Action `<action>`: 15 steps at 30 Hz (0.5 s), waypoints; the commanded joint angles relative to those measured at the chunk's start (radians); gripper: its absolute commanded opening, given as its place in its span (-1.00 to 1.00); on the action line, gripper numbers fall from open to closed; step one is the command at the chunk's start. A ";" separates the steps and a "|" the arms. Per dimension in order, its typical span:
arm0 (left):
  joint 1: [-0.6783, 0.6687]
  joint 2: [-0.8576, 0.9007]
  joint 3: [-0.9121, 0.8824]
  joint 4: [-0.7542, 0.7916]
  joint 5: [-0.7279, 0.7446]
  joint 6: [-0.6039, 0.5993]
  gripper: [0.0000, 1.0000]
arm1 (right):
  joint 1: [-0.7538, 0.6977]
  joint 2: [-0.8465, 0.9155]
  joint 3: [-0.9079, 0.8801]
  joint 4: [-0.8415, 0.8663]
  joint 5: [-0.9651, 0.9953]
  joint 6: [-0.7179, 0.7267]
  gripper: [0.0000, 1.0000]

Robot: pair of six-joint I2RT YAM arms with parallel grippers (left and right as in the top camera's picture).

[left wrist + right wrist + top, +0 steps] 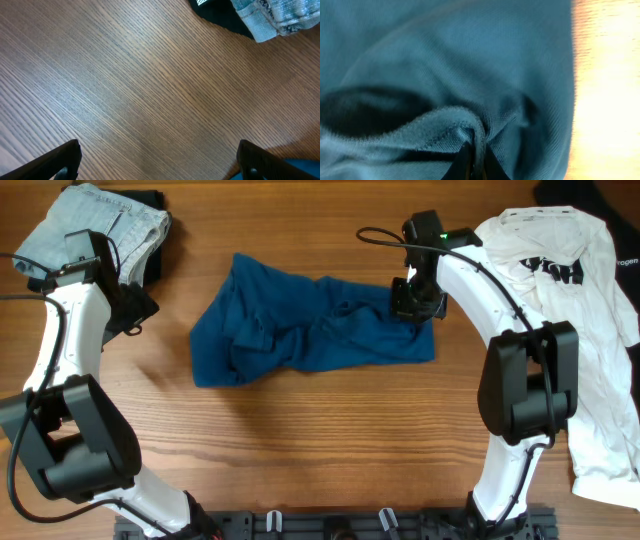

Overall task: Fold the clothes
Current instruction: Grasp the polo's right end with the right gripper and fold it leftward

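The dark-blue polo shirt [300, 325] lies crumpled across the middle of the table. My right gripper [412, 302] is shut on a fold of the polo shirt's fabric [475, 137] at the shirt's right end; the cloth fills the right wrist view. The white T-shirt with black lettering [570, 300] lies spread at the right, under my right arm. My left gripper [157, 160] is open and empty over bare wood, to the left of the shirt; a sliver of blue cloth [305, 167] shows at its right finger.
A folded pair of light-blue jeans [95, 230] lies on a black garment [150, 205] at the back left; both show in the left wrist view [270, 17]. Another dark garment [590, 195] lies at the back right corner.
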 commanded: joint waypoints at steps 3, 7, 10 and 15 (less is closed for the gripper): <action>0.001 0.010 0.008 0.004 0.010 0.016 0.99 | 0.135 -0.082 0.041 -0.037 -0.217 -0.109 -0.91; 0.001 0.010 0.008 0.003 0.010 0.016 0.99 | 0.269 -0.078 0.041 0.029 -0.209 -0.151 -0.11; 0.001 0.010 0.008 0.003 0.010 0.016 0.99 | 0.282 -0.079 0.042 0.029 -0.142 -0.155 0.68; 0.001 0.010 0.008 0.003 0.025 0.016 1.00 | 0.151 -0.079 0.084 0.053 -0.061 -0.137 0.75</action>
